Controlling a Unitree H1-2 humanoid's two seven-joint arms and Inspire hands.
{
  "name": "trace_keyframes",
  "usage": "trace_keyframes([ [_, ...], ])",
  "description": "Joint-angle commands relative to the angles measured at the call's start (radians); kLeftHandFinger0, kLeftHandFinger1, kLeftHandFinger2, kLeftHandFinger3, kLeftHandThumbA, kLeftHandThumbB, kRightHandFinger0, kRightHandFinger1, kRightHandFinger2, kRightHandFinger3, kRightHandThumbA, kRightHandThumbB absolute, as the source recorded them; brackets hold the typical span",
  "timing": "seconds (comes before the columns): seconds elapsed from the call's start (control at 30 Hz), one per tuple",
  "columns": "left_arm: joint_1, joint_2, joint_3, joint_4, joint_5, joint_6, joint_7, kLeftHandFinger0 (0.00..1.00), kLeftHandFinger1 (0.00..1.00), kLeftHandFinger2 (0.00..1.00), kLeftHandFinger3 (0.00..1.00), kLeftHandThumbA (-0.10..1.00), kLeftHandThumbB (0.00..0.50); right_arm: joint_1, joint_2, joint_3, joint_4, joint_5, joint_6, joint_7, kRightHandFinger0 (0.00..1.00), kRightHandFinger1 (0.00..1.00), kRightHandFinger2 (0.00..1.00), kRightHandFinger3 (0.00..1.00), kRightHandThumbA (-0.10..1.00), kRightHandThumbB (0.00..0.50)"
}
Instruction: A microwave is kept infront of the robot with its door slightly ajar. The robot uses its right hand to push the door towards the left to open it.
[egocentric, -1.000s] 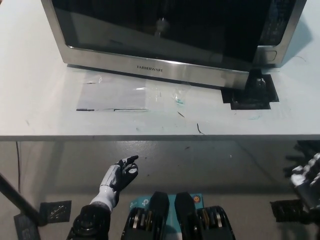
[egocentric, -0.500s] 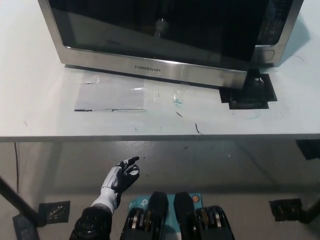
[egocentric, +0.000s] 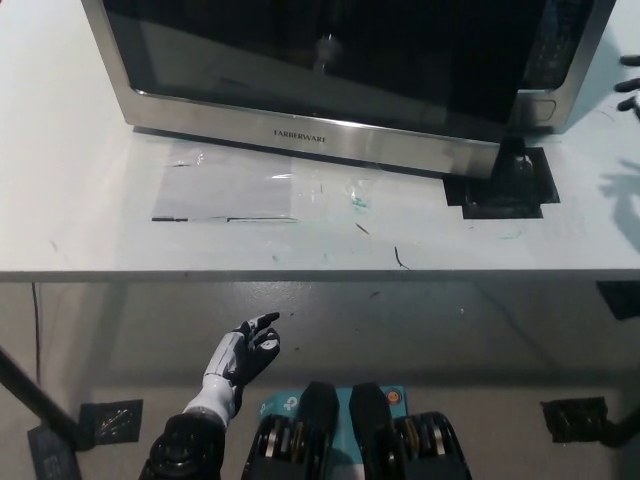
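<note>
Down at the lower left, below the table (egocentric: 90, 200) edge, the left hand (egocentric: 245, 350) rests, holding nothing, fingers loosely spread. The microwave (egocentric: 330, 70) sits at the back of the table, steel-framed with a dark glass door (egocentric: 320, 50) that looks barely ajar, so I judge the pushing not yet begun. At the far right edge only the dark fingertips of the right hand (egocentric: 629, 85) show beside the microwave, apart from it; whether those fingers are spread or closed I cannot tell.
</note>
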Motion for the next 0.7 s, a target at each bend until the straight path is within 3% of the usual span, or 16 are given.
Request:
trace_keyframes([
  [0.0,-0.022,0.000,-0.006,-0.003,0.000,-0.034,-0.010,1.00,0.98,0.97,0.79,0.27,0.350,-0.109,-0.012,0.024,0.146,-0.070,-0.077,-0.032,0.34,0.42,0.51,0.73,0.02,0.145],
  [0.2,-0.035,0.005,-0.013,-0.001,0.002,-0.034,-0.014,1.00,0.98,0.98,0.79,0.27,0.340,-0.191,0.003,0.051,0.313,-0.105,-0.149,-0.063,0.31,0.39,0.50,0.71,0.07,0.172],
  [0.33,-0.032,0.003,-0.016,-0.003,-0.001,-0.037,-0.019,1.00,0.99,0.98,0.77,0.27,0.347,-0.198,0.029,0.047,0.336,-0.098,-0.166,-0.067,0.30,0.40,0.53,0.71,0.06,0.162],
  [0.4,-0.039,0.004,-0.016,0.006,0.000,-0.033,-0.015,1.00,0.99,0.97,0.79,0.25,0.321,-0.217,0.035,0.071,0.380,-0.122,-0.183,-0.066,0.29,0.38,0.50,0.69,0.04,0.173],
  [0.5,-0.037,0.005,-0.020,-0.011,0.001,-0.020,-0.016,1.00,1.00,0.99,0.80,0.27,0.337,-0.252,0.046,0.104,0.435,-0.157,-0.184,-0.080,0.28,0.36,0.47,0.68,0.11,0.190],
  [0.67,-0.042,0.006,-0.018,0.004,-0.003,-0.027,-0.018,1.00,0.99,0.99,0.80,0.28,0.342,-0.278,0.090,0.130,0.439,-0.170,-0.196,-0.086,0.26,0.34,0.45,0.66,0.13,0.198],
])
